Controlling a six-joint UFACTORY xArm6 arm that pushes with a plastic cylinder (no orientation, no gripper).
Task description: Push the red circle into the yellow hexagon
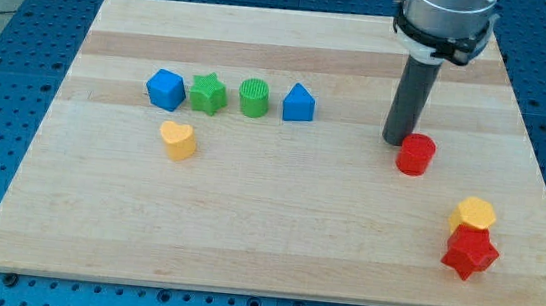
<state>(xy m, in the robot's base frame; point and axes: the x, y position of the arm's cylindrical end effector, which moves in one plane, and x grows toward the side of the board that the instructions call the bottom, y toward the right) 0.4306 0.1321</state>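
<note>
My tip has no jaws, holds nothing, touching small red circle block at its upper-left; yellow hexagon block lower right, apart, just behind red star block.

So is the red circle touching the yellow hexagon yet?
No. The red circle sits apart from the yellow hexagon, bare wood between them; my tip is beside it.

Pale wood board, smooth, matt grain – under a matt dark rod with a metal collar.
</note>
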